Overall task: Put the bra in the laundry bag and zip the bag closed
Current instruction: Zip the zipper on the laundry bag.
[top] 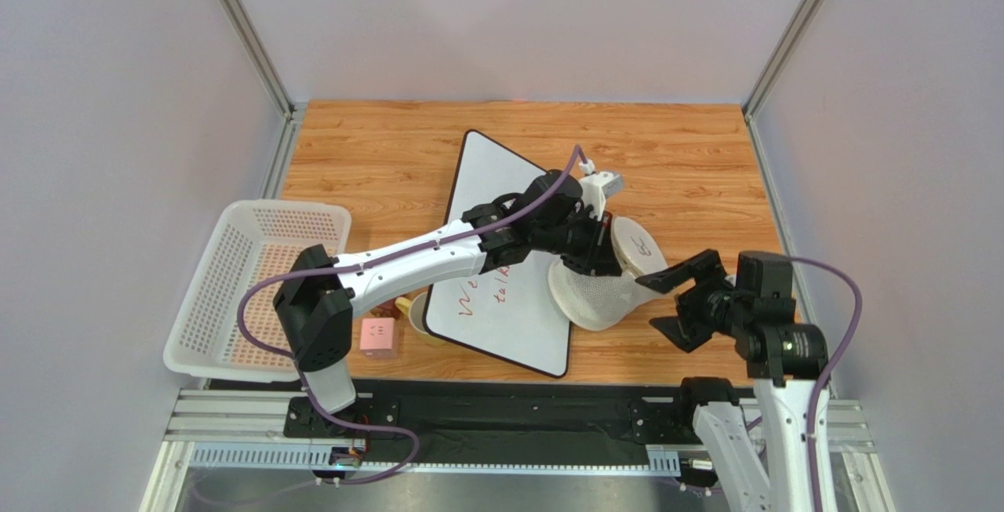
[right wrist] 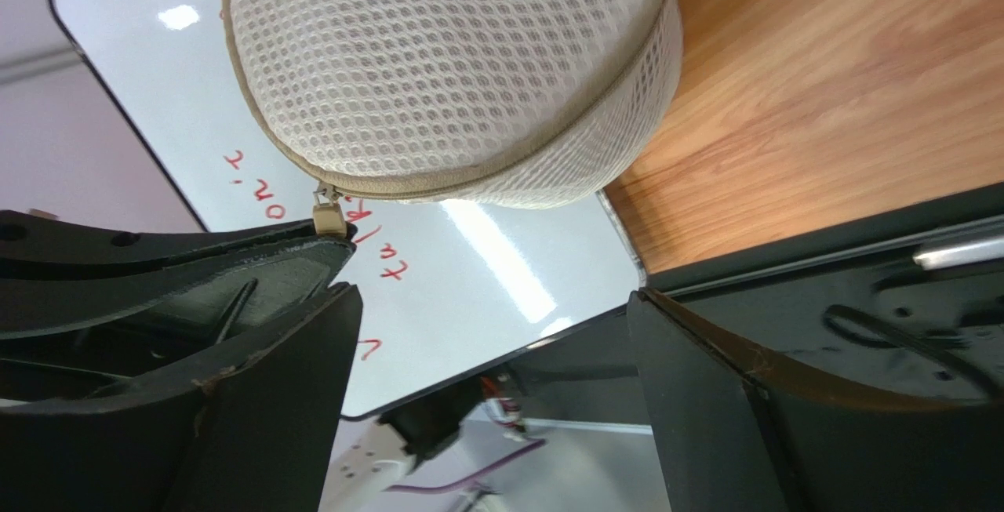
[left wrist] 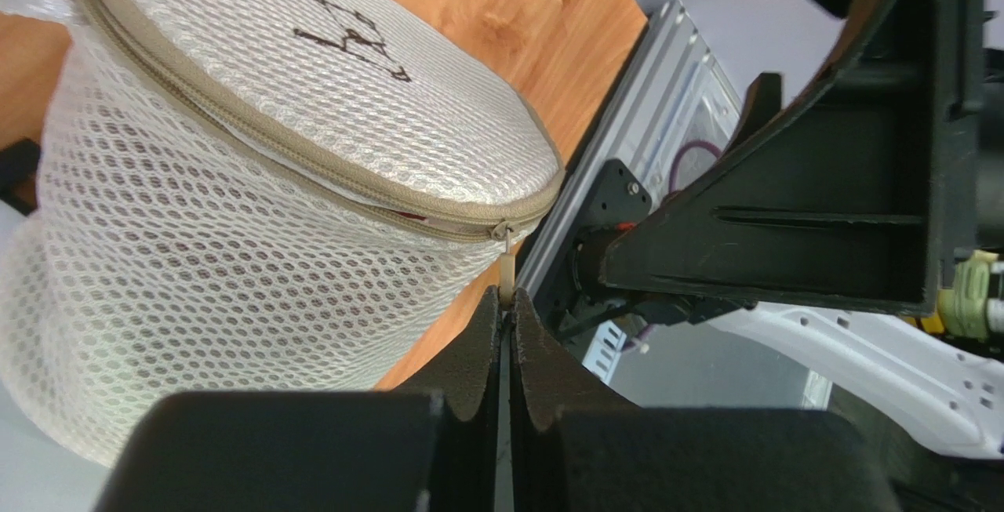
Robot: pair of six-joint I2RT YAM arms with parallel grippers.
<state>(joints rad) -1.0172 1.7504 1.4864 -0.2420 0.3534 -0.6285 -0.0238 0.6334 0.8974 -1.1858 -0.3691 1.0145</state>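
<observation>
The wooden table has a whiteboard with red writing lying flat in the middle. A white basket sits at the left edge. A small pink box lies near, just left of the whiteboard. The white mesh laundry bag is held up over the whiteboard's right edge and the wood.

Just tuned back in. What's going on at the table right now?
The left gripper is shut on the zipper pull of the laundry bag, which hangs tilted, partly over the whiteboard. The zipper looks closed up to the slider, but the pictures don't show whether it is shut all the way round. The right gripper hangs open beside the bag, touching nothing. The bra is nowhere on the table, so it is presumably inside.
</observation>
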